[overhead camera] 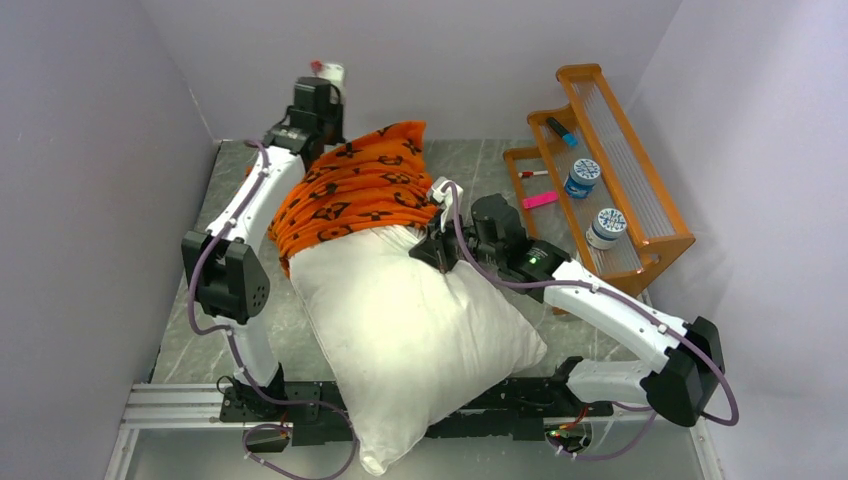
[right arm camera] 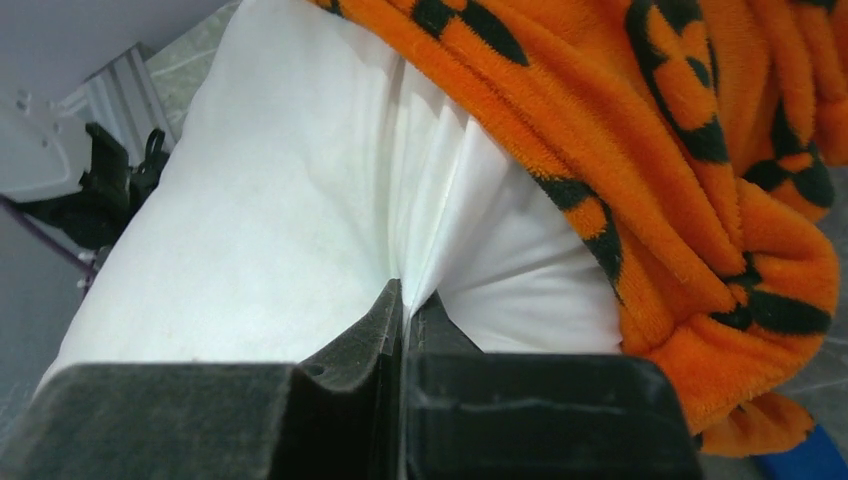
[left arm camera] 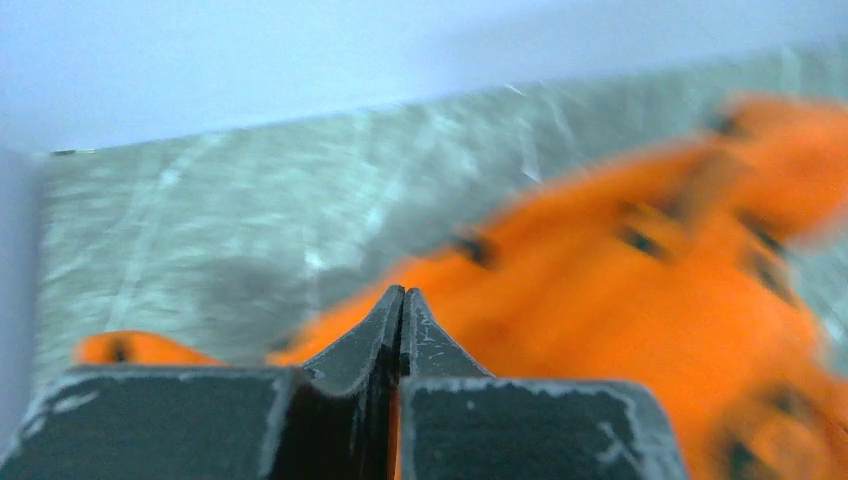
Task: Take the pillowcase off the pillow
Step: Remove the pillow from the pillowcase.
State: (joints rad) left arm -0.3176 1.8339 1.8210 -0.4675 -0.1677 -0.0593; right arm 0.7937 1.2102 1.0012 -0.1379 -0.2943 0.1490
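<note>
Right fingers (right arm camera: pixel 370 335) were pressed together on a pinch of the pillow (right arm camera: pixel 250 200), white cloth gathered into creases running up from the tips. Just beyond, the pillowcase (right arm camera: pixel 650 150) lay bunched in thick orange folds over the pillow's far end. Most of the white body was bare and slumped toward the near edge of the bench (left arm camera: pixel 200 200), one corner overhanging the arm bases. Left fingers (left arm camera: pixel 372 335) were closed too, at the cover's far corner, a sliver of orange showing between them. That view was blurred, but the fingers were most likely empty. Judged: pillow light, plump, squashy, prone to yield rather than slide; cover plush, limp, likely to cling to the stuffing. Best holds seemed to be the cover's far corner for pulling away, and a firm fold of pillow near the opening as anchor. Wooden rack (overhead camera: pixel 610 170) stood well apart on the right.
</note>
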